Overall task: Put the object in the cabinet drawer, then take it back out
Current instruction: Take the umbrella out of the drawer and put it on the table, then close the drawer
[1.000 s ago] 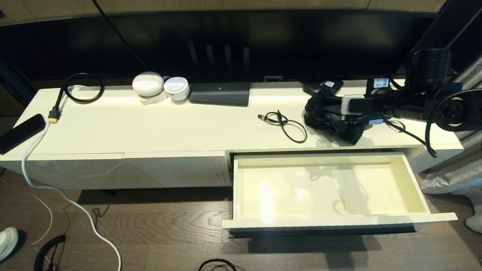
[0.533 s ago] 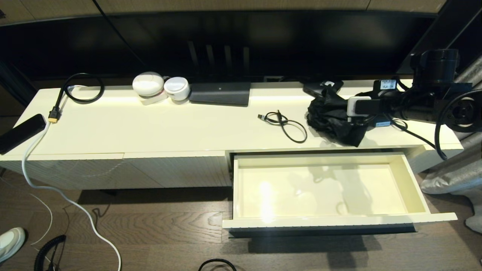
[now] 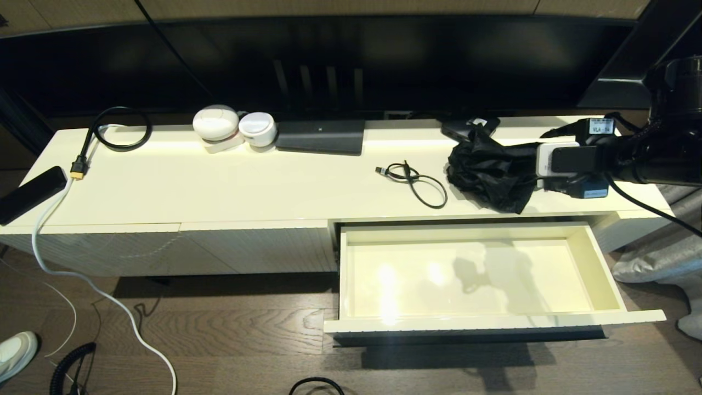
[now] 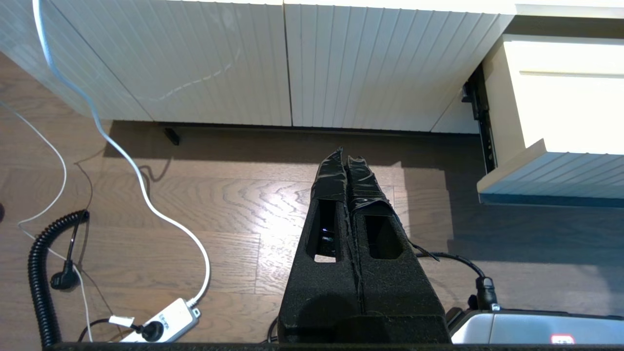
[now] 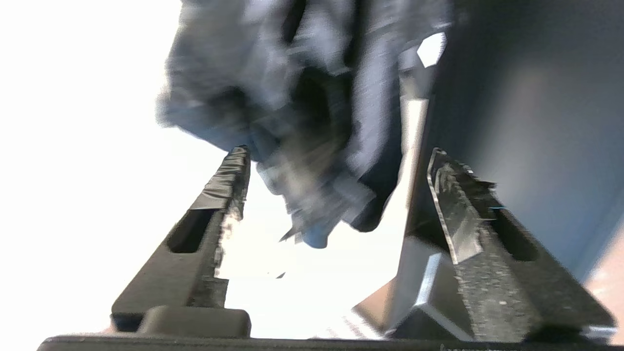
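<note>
A crumpled black cloth-like object [image 3: 485, 170] lies on the cream cabinet top [image 3: 247, 186], near its front edge, above the drawer. My right gripper [image 5: 339, 151] is open; it sits just right of the object, which spreads ahead of the fingertips [image 5: 234, 170] without being pinched. The cabinet drawer [image 3: 603, 274] is pulled out below, and its cream interior holds nothing. Its ribbed front [image 4: 551, 165] shows in the left wrist view. My left gripper [image 4: 345, 156] hangs shut over the wood floor, left of the drawer, holding nothing.
A looped black cable [image 3: 417, 184] lies left of the object. Two white round devices [image 3: 216, 123], a dark flat box [image 3: 321, 136] and a small black device [image 3: 471, 127] line the back edge. A black remote [image 3: 30, 195] lies far left. A power strip [image 4: 161, 321] lies on the floor.
My right arm has drawn back to the right, off the black object. The object stays on the cabinet top. The drawer has not moved.
</note>
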Tool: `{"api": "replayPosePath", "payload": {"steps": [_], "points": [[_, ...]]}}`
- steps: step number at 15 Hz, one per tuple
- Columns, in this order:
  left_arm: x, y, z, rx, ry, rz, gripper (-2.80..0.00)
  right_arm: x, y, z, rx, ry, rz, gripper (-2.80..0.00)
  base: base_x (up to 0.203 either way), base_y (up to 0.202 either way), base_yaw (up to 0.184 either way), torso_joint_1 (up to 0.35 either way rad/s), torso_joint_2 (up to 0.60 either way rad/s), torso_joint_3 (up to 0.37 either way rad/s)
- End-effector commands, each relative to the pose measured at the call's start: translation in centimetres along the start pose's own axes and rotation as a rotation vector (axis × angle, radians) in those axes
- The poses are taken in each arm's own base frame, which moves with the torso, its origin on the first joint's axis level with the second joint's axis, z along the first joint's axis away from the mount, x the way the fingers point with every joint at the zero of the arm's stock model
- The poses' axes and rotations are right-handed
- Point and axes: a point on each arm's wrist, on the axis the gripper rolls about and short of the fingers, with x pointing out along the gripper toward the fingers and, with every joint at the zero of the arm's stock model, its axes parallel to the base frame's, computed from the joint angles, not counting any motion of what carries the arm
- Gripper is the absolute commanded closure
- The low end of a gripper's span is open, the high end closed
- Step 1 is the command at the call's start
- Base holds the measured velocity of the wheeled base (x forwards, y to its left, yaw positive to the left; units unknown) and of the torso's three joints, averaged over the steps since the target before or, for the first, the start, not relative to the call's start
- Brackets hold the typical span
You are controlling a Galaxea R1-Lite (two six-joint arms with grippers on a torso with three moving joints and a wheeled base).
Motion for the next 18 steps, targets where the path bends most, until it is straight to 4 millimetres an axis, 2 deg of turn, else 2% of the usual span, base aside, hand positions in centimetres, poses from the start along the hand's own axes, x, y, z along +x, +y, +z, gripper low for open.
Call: {"api": "replayPosePath", "payload": {"steps": [1, 5, 7, 10, 12, 13, 14, 18], "points": [[0.0, 0.0, 0.0, -0.001, -0.001, 0.001, 0.0, -4.8, 0.8, 0.8, 0.035, -0.009, 0.048, -2.8, 0.0, 0.0, 0.0, 0.0, 0.0, 0.0], [0.0, 0.0, 0.0, -0.001, -0.001, 0.002, 0.0, -9.7, 6.7, 2.3, 0.179, -0.044, 0.306, -2.8, 0.0, 0.0, 0.0, 0.0, 0.0, 0.0], [0.0, 0.0, 0.0, -0.001, 0.0, 0.001, 0.0, -11.5, 9.5, 3.0, 0.277, -0.061, 0.408, -2.8, 0.0, 0.0, 0.0, 0.0, 0.0, 0.0], [0.0, 0.0, 0.0, -0.001, -0.001, 0.002, 0.0, -13.4, 11.7, 3.9, 0.367, -0.089, 0.464, -2.8, 0.0, 0.0, 0.0, 0.0, 0.0, 0.0], [0.0, 0.0, 0.0, -0.001, 0.0, 0.0, 0.0, -13.8, 13.0, 4.3, 0.367, -0.106, 0.502, -2.8, 0.0, 0.0, 0.0, 0.0, 0.0, 0.0], [0.0, 0.0, 0.0, -0.001, 0.0, 0.0, 0.0, -14.0, 13.7, 4.4, 0.359, -0.113, 0.52, -2.15, 0.0, 0.0, 0.0, 0.0, 0.0, 0.0], [0.0, 0.0, 0.0, -0.001, -0.001, 0.002, 0.0, -14.2, 14.4, 4.4, 0.353, -0.116, 0.541, 0.0, 0.0, 0.0, 0.0, 0.0, 0.0, 0.0], [0.0, 0.0, 0.0, -0.001, -0.001, 0.002, 0.0, -14.5, 17.5, 4.0, 0.372, -0.081, 0.634, 0.0, 0.0, 0.0, 0.0, 0.0, 0.0, 0.0]]}}
